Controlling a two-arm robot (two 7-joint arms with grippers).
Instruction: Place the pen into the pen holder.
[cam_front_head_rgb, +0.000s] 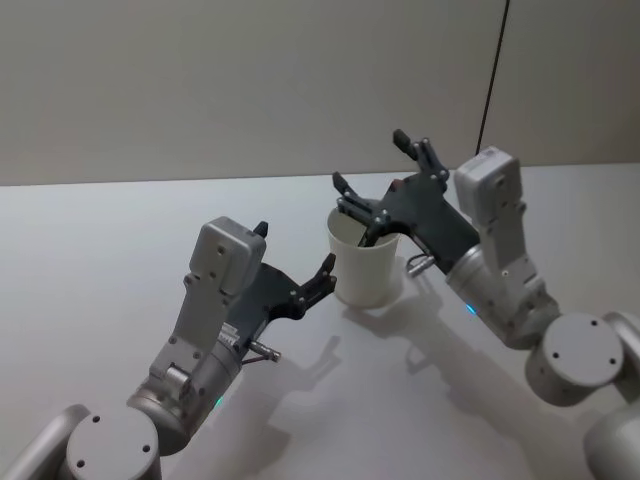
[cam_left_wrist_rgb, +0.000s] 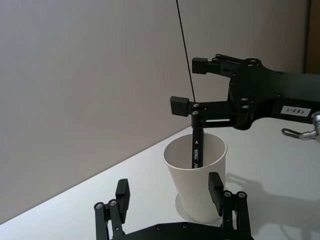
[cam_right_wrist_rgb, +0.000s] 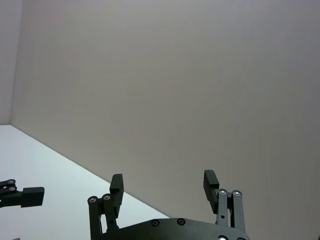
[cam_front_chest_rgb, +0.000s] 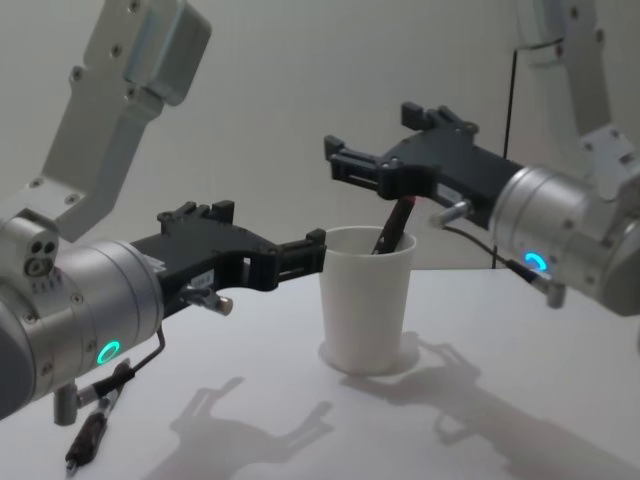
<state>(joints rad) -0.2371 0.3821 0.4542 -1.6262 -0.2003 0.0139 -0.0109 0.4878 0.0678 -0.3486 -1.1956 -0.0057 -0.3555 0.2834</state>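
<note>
Pen (cam_left_wrist_rgb: 196, 150) is leaning inside the pen holder (cam_left_wrist_rgb: 197, 192) on the desk (cam_front_head_rgb: 100, 250) — right gripper (cam_front_head_rgb: 370, 160) is hovering over its rim, fingers released, left gripper (cam_front_head_rgb: 295, 248) is hanging beside it, fingers spread.

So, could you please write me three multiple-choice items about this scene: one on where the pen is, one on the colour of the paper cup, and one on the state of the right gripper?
1. Where is the black pen?
A. on the table behind the cup
B. inside the white tapered paper cup
C. in the left gripper
2. What colour is the cup?
A. white
B. red
C. blue
3. How is the right gripper?
A. shut on the pen
B. shut on the cup's rim
C. open above the cup

Answers:
1 B, the pen leans inside the cup, and the open left gripper beside it holds nothing.
2 A, its wall is plain white.
3 C, its fingers stand wide apart.
</note>
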